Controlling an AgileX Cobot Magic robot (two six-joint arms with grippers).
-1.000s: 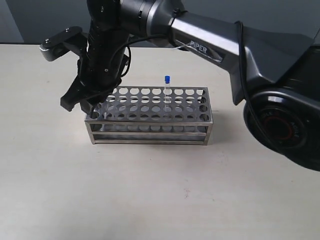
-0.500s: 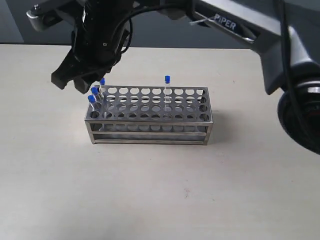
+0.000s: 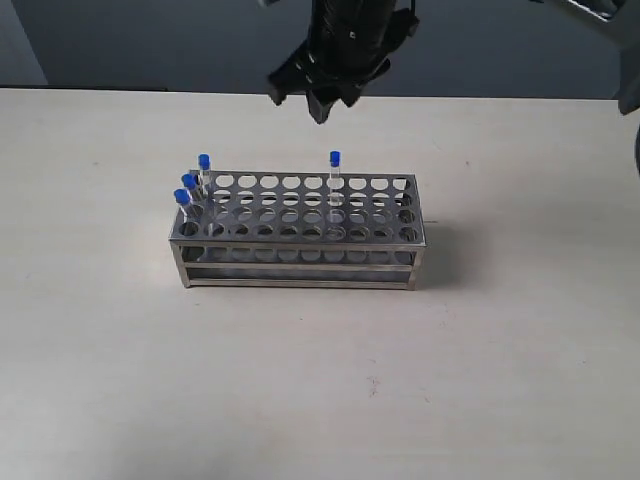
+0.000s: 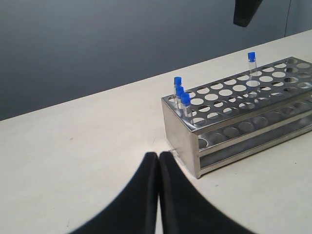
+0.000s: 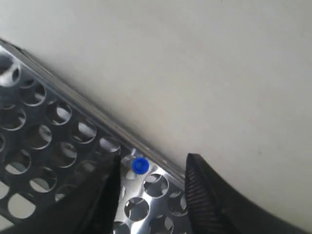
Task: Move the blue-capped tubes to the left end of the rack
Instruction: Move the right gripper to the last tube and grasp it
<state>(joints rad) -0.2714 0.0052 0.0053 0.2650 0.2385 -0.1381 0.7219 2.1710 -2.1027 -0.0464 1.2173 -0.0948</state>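
The silver rack stands mid-table. Three blue-capped tubes sit in holes at its left end. A fourth blue-capped tube stands alone in the back row, right of the middle. My right gripper hangs open well above the rack, near that lone tube and clear of it. In the right wrist view the lone tube's cap shows below, between the spread fingers, over the rack. My left gripper is shut and empty, well above the table off the rack's left end, where the three tubes stand.
The beige table runs wide around the rack, with a dark wall behind its far edge. The right arm's dark body hangs over the back of the table.
My right gripper has risen from the rack's left end and swung right to above the lone tube. The three tubes at the left end now stand uncovered.
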